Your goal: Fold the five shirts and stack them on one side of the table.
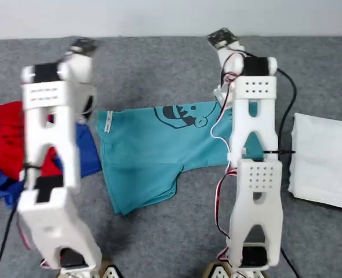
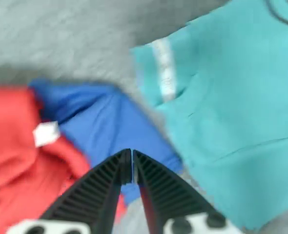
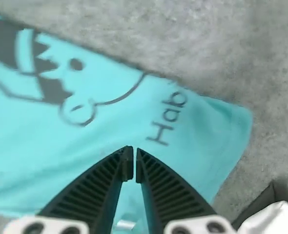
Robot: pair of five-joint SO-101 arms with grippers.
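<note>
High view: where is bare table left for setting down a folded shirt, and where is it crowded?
Bare table runs along the far edge behind the teal shirt; another patch lies in front of it, between the left arm and right arm; a third in front of the white shirt. Crowded: the left side, where red shirt and blue shirt pile.

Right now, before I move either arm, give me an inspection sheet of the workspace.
Surface: grey cover, felt-like, lying flat.
Job's things: teal shirt folded in half at the centre; red shirt and blue shirt bunched together at one side; white shirt folded at the other side.
Clutter: nothing seen.
Grippers: left gripper shut, over the blue shirt; right gripper shut, over the teal shirt.
Cables: wires run along the right arm; black cable loops beside it.
Surroundings: pale wall behind the table.
</note>
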